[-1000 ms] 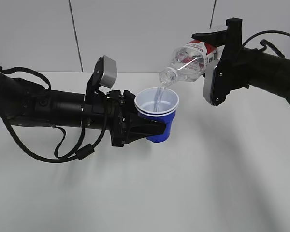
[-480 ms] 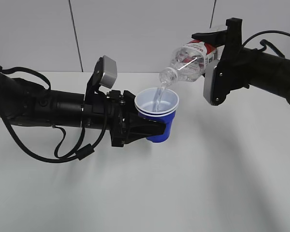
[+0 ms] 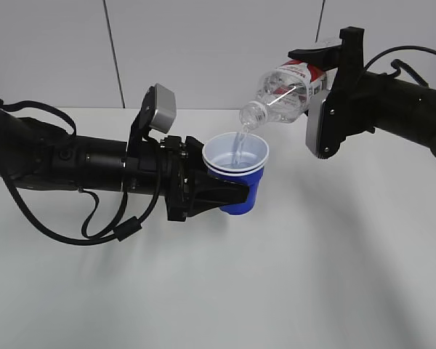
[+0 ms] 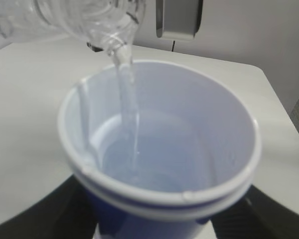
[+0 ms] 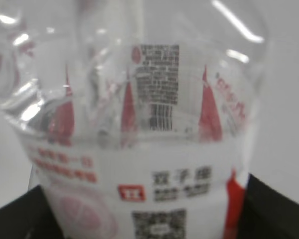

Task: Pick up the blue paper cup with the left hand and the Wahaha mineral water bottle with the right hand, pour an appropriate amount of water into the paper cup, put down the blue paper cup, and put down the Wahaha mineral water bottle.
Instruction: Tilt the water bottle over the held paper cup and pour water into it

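The blue paper cup (image 3: 237, 171) is held upright above the table, my left gripper (image 3: 241, 196) shut on its blue wall. From the left wrist, the cup (image 4: 162, 199) fills the frame, its white inside partly filled with water, black fingers (image 4: 35, 221) at both lower corners. The Wahaha mineral water bottle (image 3: 287, 91) is tipped neck-down to the left, my right gripper (image 3: 325, 76) shut on its red-and-white label. A thin stream of water falls from its neck into the cup. The right wrist view shows only the bottle (image 5: 154, 164) close up, between dark fingers (image 5: 269, 209).
The white table (image 3: 291, 283) lies under both arms, with a pale panelled wall behind. The left arm's cable (image 3: 94, 229) loops down close to the tabletop.
Both arms hold their poses. Water keeps flowing from the bottle into the cup.
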{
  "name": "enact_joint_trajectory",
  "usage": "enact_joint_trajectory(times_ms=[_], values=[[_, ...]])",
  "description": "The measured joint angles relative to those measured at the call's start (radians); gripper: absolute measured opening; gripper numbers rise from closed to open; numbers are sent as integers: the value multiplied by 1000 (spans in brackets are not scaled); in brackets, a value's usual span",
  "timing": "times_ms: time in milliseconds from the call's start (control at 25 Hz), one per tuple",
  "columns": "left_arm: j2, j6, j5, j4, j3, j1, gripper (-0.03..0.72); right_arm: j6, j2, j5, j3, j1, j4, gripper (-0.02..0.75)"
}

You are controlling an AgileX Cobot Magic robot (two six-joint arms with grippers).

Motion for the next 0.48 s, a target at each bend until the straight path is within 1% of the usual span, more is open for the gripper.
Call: enact_joint_trajectory(times_ms=[480], values=[[0,0,0,0,0,0,477,-2,0,0,0,0,0,485]])
